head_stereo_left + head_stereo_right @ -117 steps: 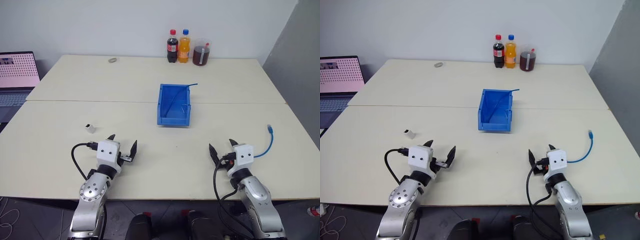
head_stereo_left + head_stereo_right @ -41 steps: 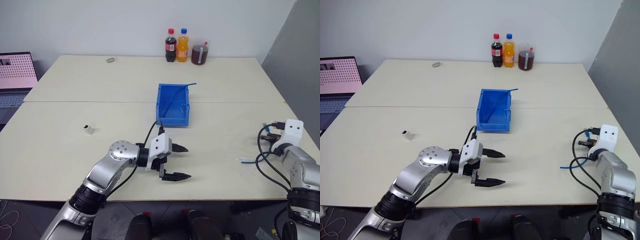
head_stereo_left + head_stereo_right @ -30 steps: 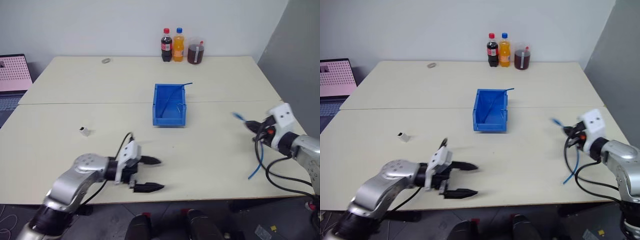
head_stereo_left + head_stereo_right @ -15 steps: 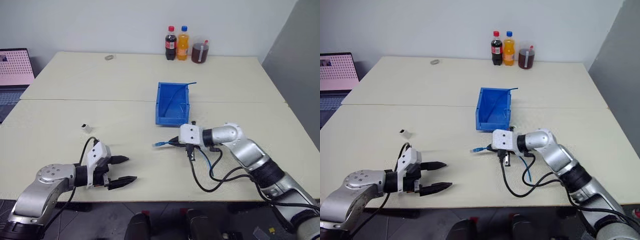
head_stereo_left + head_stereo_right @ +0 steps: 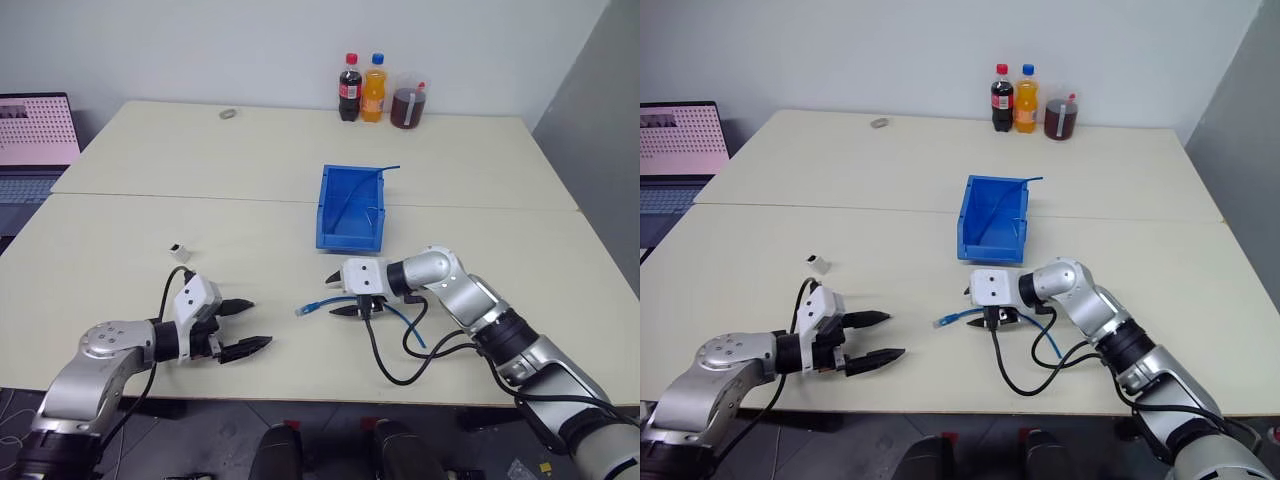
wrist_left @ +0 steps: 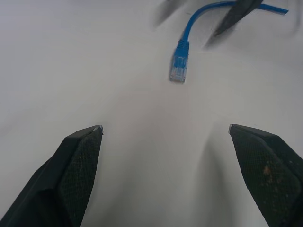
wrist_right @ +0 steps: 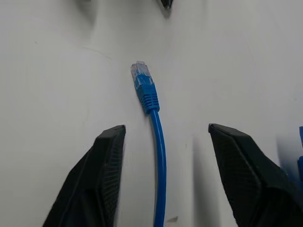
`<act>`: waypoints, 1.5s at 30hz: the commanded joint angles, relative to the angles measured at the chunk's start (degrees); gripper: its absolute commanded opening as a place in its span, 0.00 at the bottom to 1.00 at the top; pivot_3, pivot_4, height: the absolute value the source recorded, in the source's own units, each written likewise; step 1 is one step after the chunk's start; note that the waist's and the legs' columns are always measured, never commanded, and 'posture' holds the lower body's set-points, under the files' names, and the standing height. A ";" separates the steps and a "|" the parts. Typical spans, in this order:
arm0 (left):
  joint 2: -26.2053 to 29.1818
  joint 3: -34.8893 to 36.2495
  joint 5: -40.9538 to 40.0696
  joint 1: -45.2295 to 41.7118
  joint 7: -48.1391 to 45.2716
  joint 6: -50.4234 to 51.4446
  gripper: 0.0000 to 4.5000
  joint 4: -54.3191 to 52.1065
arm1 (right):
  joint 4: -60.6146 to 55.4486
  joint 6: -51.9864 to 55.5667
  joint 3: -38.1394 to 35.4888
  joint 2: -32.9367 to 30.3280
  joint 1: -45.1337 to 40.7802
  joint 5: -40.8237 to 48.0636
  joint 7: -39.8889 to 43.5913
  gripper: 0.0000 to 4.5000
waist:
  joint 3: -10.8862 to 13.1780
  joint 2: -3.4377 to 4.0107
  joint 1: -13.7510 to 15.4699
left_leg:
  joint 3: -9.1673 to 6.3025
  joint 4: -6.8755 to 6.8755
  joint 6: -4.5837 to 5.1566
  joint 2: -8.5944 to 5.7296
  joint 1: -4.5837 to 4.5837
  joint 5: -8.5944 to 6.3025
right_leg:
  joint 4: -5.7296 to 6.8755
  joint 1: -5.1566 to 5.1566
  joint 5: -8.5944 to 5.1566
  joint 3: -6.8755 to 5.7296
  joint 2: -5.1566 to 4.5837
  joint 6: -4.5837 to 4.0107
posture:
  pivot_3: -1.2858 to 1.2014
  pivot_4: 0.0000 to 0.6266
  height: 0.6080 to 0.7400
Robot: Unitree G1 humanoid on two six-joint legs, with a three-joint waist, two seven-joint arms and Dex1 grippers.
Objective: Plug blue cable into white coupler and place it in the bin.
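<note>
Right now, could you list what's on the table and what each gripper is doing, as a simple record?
blue cable: lying on the table, plug end pointing toward the left gripper
white coupler: on the table, apart from the cable, not plugged
bin: upright, behind the cable
left gripper: open, holding nothing
right gripper: open, fingers either side of the cable, not gripping
bottles: at the table's far edge

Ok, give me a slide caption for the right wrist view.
Right gripper open on either side of the blue cable, its plug lying on the table.
</note>
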 commanded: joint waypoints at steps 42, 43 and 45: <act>-8.94 -15.58 12.48 -11.41 -0.31 -7.46 0.05 9.36 | -44.45 37.56 -18.63 -8.57 22.69 21.24 -16.47 1.00 | -0.69 0.48 1.07 | -0.11 0.12 0.00 -0.10 0.03 0.03 | 0.05 0.17 -0.10 0.02 0.01 0.45 | 0.52 0.24 1.00; -8.94 -14.50 11.33 -11.63 -0.46 -7.18 0.05 8.86 | -45.00 37.32 -19.15 -8.70 23.70 21.75 -16.53 1.00 | -0.69 0.47 1.09 | -0.11 0.12 0.00 -0.10 0.03 0.03 | 0.04 0.17 -0.10 0.01 0.01 0.44 | 0.52 0.24 1.00; -9.21 -12.49 8.72 -12.18 -0.79 -5.85 0.05 7.64 | -45.81 36.62 -20.22 -8.52 25.42 22.50 -17.03 1.00 | -0.69 0.48 0.99 | -0.12 0.10 0.00 -0.09 0.02 0.03 | -0.03 0.18 -0.10 0.00 0.02 0.44 | 0.52 0.24 1.00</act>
